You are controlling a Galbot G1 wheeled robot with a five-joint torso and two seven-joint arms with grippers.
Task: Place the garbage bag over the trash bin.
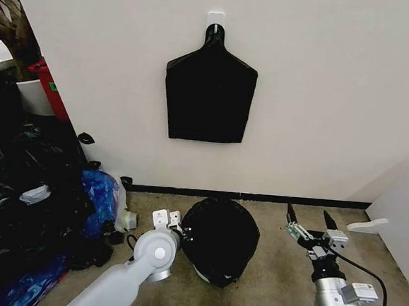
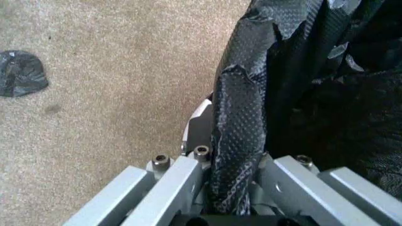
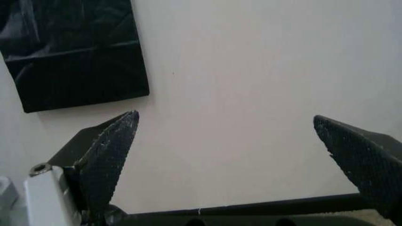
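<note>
Now left tool (image 2: 229, 197) gripping garbage bag (image 1: 220, 239), right tool (image 1: 311, 224) spread

At lower centre, the garbage bag (image 1: 220, 239) drapes the trash bin (image 1: 203, 274); the left gripper (image 1: 177, 228) touches its left edge, while the right gripper (image 1: 308, 223), lower right, stands spread apart.

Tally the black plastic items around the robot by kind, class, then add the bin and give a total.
Garbage bag, draped on the bin, pinched by the left gripper: 1
Flat black bundle hanging on the wall: 1
Trash bin, white rim showing: 1
Black plastic bags heaped at the left: several
Total: more than 3
</note>
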